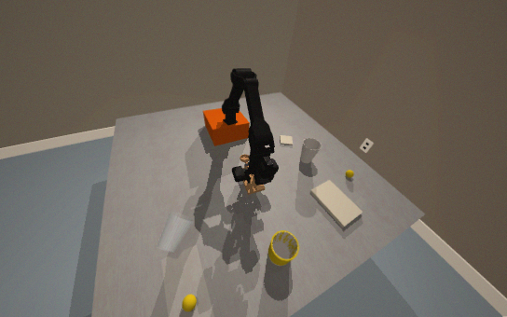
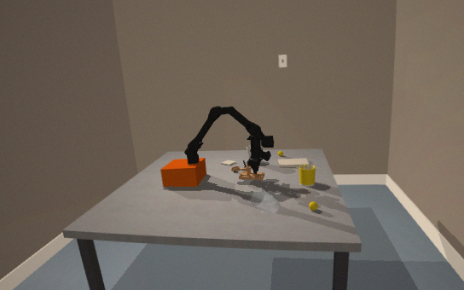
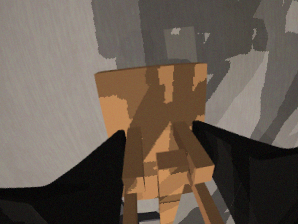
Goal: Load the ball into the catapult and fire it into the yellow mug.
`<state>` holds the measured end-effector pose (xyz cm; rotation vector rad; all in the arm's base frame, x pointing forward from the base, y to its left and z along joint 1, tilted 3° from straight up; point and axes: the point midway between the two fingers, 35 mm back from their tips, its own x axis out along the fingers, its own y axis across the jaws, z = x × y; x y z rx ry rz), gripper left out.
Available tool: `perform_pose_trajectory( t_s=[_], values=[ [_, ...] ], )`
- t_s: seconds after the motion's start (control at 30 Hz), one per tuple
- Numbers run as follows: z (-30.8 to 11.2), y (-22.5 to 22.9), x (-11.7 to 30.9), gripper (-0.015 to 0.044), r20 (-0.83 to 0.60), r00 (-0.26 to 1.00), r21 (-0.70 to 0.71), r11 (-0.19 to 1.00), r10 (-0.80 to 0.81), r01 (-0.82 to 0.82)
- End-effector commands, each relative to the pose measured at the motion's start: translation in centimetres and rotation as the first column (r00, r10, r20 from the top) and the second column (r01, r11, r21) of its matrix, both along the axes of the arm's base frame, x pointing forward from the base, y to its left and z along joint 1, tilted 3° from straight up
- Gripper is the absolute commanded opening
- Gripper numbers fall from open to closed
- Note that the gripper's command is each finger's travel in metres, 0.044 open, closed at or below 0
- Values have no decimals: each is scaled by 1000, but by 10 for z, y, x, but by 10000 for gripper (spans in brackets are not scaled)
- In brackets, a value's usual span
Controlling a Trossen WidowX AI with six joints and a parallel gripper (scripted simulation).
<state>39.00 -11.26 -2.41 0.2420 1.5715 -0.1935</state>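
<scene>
The wooden catapult is near the middle of the table. My gripper is shut on its frame, with one black finger against each side. The catapult appears to be held just above the table. Its spoon cup faces the robot's base; no ball shows clearly in it. The yellow mug stands upright beyond the catapult's other end. One yellow ball lies near a table edge, and another yellow ball lies beyond the book-like block.
The orange base box carries the arm. A pale block, an upright clear cup and a small pale tile stand to one side. A translucent cup lies on its side opposite.
</scene>
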Motion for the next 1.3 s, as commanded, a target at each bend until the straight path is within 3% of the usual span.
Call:
perform_pose_trajectory(
  t_s=[0.0,0.67,1.13,1.23,1.27],
  values=[
    [-2,0,2,0,11,1000,-1,1000,2,-2],
    [-24,1,0,0,0,1000,0,1000,3,-3],
    [-21,1,0,367,0,1000,0,1000,3,-3],
    [17,-1,2,440,0,1000,0,1000,2,-2],
    [34,-1,2,440,0,1000,0,1000,2,-2]
  ],
)
